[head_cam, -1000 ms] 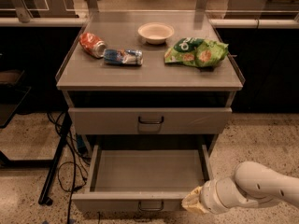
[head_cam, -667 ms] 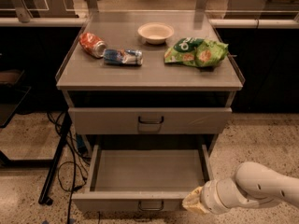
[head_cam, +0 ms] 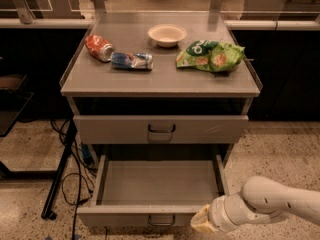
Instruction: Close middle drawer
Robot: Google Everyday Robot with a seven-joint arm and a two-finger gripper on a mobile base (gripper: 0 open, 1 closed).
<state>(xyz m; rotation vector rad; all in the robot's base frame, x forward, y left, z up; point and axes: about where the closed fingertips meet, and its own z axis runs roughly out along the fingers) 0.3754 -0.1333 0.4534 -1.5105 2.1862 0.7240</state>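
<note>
Two drawers show on the front of the grey metal table [head_cam: 160,80]. The top drawer [head_cam: 115,129] is pushed in, and it has a dark loop handle [head_cam: 161,128] in the middle.

Below it, the middle drawer [head_cam: 157,181] is pulled far out toward the camera. It is wide and shallow with low sides. Its short front panel is near the bottom edge of the view, and a small loop handle [head_cam: 161,220] sits in the middle of that panel.

The hand [head_cam: 201,223] is down low on the right, at the right end of the middle drawer's front panel. Its yellowish tip looks like it touches the panel. I cannot tell if the hand is spread apart or pressed together. The white arm [head_cam: 272,204] reaches in from the right edge.

Four things lie on the table top. A red can [head_cam: 98,48] lies on its side at the back left. A blue and white crushed can [head_cam: 132,60] lies just beside it. A white bowl [head_cam: 167,35] stands at the back. A green chip bag [head_cam: 210,55] lies on the right.

Black cables [head_cam: 75,184] trail on the speckled floor [head_cam: 270,149] at the left of the table.
</note>
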